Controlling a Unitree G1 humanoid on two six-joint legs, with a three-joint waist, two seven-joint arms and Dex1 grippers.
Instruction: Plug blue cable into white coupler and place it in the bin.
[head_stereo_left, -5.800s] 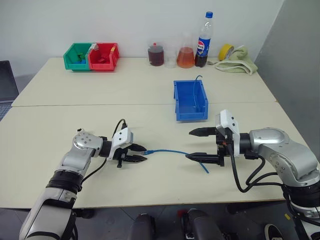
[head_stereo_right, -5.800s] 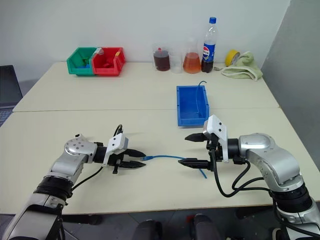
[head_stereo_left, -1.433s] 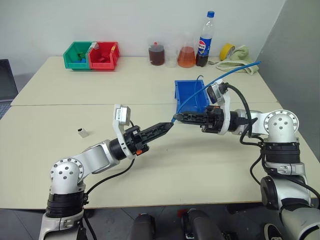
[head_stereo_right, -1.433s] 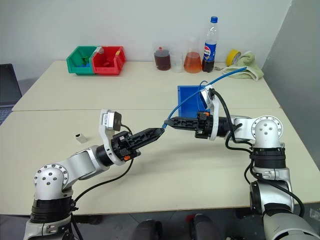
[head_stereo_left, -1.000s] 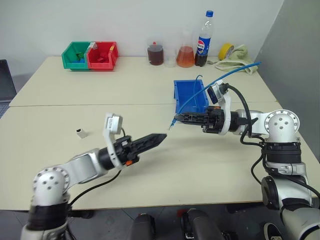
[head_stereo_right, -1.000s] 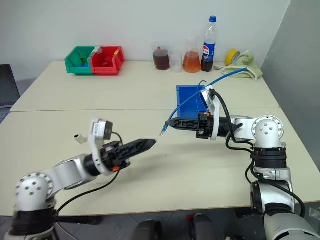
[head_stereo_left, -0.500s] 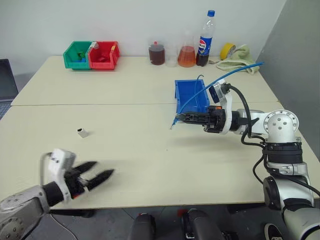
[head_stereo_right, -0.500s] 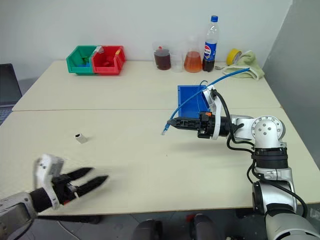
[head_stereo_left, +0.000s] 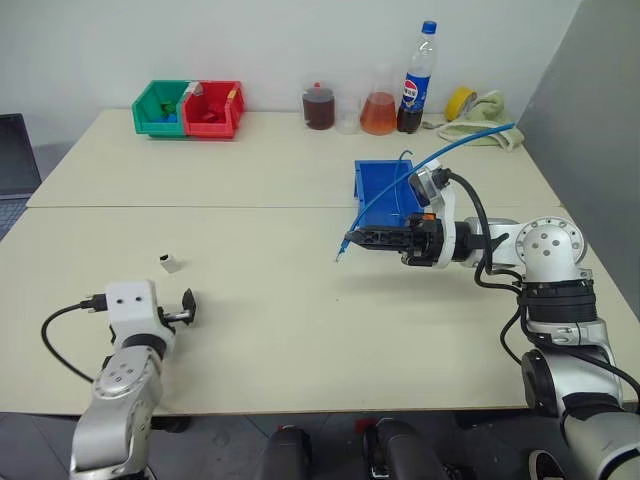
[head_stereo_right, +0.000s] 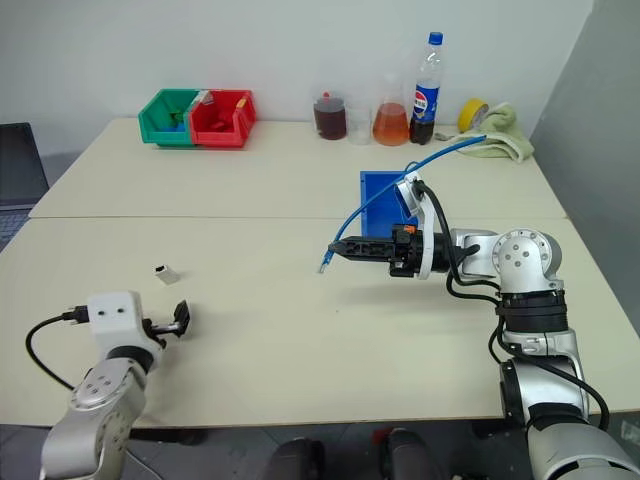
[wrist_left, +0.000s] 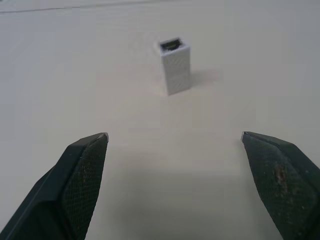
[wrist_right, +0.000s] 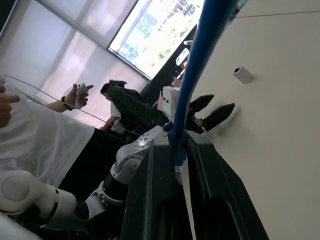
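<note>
While right gripper (head_stereo_left: 352, 238) jaws pinch blue cable (head_stereo_left: 440, 156), left gripper (wrist_left: 175, 150) jaws gape before white coupler (wrist_left: 174, 66).

On the table (head_stereo_left: 300, 330), the coupler (head_stereo_left: 169, 263) is set at the left, just beyond the left gripper (head_stereo_left: 187, 308). The bin (head_stereo_left: 383, 192) is placed right of centre; the right gripper (head_stereo_left: 350, 237) is held in front of it. Two bins (head_stereo_left: 190, 108) and bottles (head_stereo_left: 370, 100) are lined along the far edge.
</note>
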